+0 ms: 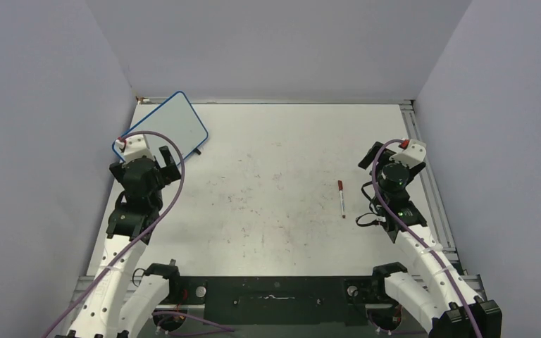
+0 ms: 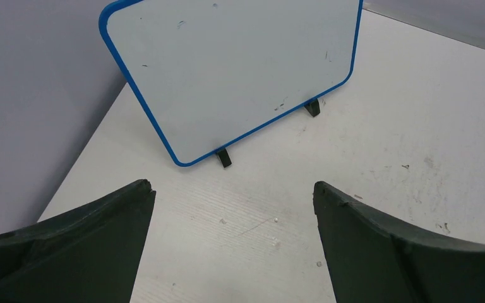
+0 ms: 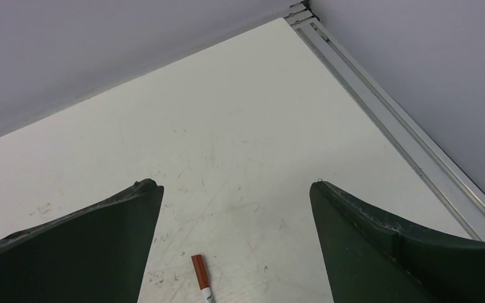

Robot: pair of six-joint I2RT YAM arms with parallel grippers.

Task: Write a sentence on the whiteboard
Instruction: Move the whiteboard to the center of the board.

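Far-left on the worktop (image 1: 282, 162), the whiteboard (image 1: 162, 128) stands alone; both claws gape, holding nothing.

A red-capped marker (image 1: 341, 198) lies flat on the scuffed, faintly red-smudged surface just beside the right arm, cap toward the far side and well apart from the board. The blue-framed board leans back on two small black feet (image 2: 224, 158), close to the left wall, its white face showing only a few dark specks. The left claw (image 2: 230, 189) hovers near it, fingers spread wide. The right claw (image 3: 235, 184) hangs equally wide to the right of the marker's cap, touching nothing.
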